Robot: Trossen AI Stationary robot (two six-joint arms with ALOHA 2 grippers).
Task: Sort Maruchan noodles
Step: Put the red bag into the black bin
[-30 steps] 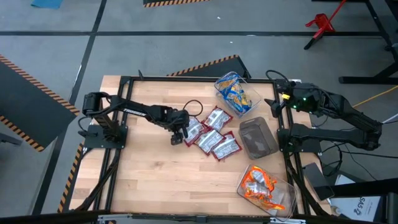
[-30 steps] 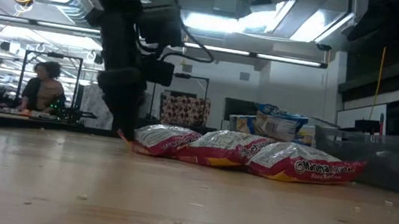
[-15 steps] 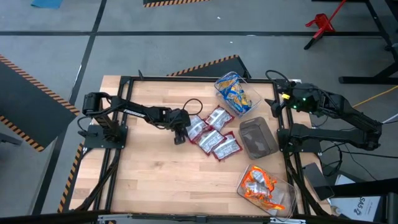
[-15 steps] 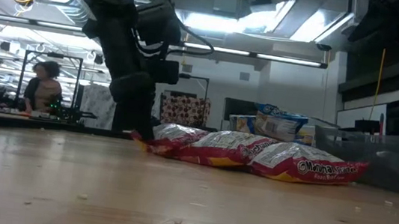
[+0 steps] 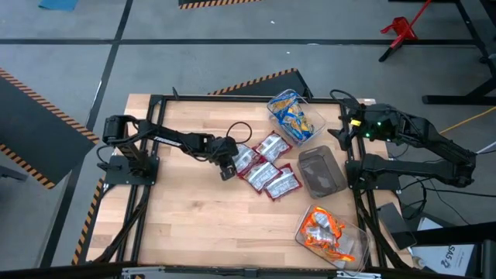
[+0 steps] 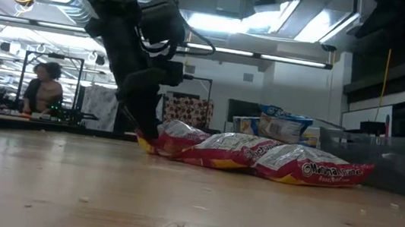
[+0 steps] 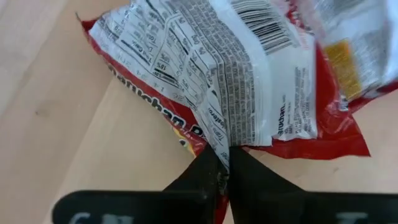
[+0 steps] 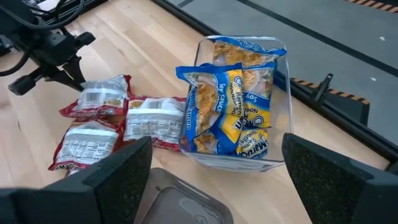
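Looking down, a clear rectangular plastic tub (image 5: 294,116) holds blue-and-yellow noodle packets (image 5: 290,111); another clear tub (image 5: 332,234) holds orange packets (image 5: 322,231); the dark grey tub (image 5: 321,171) sits between them. The left end effector (image 5: 226,170) reaches the red-and-white packets (image 5: 262,168) mid-surface. Its wrist view shows it clamped on a red packet's edge (image 7: 211,81). The right end effector (image 8: 211,168) hovers parted.

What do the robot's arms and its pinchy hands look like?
Both arms are dark, almost black, built from jointed segments. The left arm has a thin black cable looping near its wrist. The right arm shows a small green light and a yellow spot near its wrist. The left gripper has two black wedge-shaped fingers. The right gripper has two broad, dark, rough-textured fingers.
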